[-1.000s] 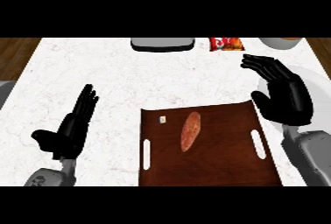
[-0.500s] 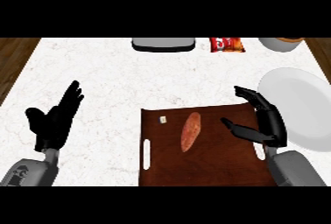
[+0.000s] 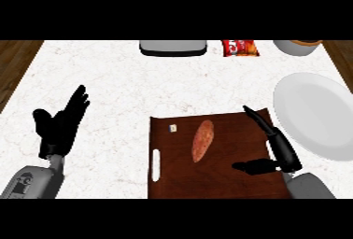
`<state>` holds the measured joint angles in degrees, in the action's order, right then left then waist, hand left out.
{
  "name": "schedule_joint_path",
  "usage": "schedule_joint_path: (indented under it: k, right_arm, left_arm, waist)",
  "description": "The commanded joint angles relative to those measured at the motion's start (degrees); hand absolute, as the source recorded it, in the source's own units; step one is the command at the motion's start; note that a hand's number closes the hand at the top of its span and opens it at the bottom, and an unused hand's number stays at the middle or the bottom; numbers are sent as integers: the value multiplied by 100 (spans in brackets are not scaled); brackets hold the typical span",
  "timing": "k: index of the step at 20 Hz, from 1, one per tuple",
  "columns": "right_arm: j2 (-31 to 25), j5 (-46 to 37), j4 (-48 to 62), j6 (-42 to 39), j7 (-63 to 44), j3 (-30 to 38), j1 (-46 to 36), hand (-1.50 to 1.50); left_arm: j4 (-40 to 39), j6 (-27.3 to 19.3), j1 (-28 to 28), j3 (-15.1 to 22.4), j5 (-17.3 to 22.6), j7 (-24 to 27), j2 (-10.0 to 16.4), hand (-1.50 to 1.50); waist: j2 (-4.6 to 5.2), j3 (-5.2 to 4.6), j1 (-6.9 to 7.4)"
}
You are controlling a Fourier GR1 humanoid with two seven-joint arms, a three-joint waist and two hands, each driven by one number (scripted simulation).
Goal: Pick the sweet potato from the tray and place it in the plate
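a: where is the sweet potato [image 3: 202,147]?
b: on the dark brown tray [image 3: 228,184], lying lengthwise near its middle, one end toward the far edge. nothing touches it.
a: and the right hand [image 3: 283,151]?
b: over the tray's right edge, between the sweet potato and the white plate [image 3: 317,116]. its fingers [image 3: 257,119] are straight and point away from the robot. the thumb sticks out left toward the sweet potato, with bare tray between them. released, grasping nothing.
a: the plate?
b: on the white tabletop [image 3: 124,84], just right of the tray, partly cut by the view's right edge.
a: left hand [image 3: 59,130]?
b: resting over the tabletop, left of the tray, fingers straight and up, also released.
a: anything else?
b: a small pale tag [image 3: 173,128] on the tray near its far left corner, and a white slot [image 3: 156,164] along its left side. at the tabletop's far edge, a grey box-like thing [image 3: 173,47], a red packet [image 3: 239,47] and a pale bowl [image 3: 298,46].
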<state>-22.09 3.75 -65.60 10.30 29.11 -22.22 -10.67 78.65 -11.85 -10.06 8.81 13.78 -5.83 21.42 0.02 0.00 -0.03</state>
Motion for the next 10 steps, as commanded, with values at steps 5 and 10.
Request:
schedule_joint_path:
  k: [5,10]
  right_arm:
    - [-20,-877,-641,-106,-1578,-293,-341,-150]
    - [-156,-1093,-747,-725,-2698,-449,-769,-150]
  left_arm:
    - [278,255,211,-202,-110,-153,5,0]
    - [273,237,232,-220,-192,-99,-124,0]
  waist:
    - [-12,-2,29]
    - [-7,-2,58]
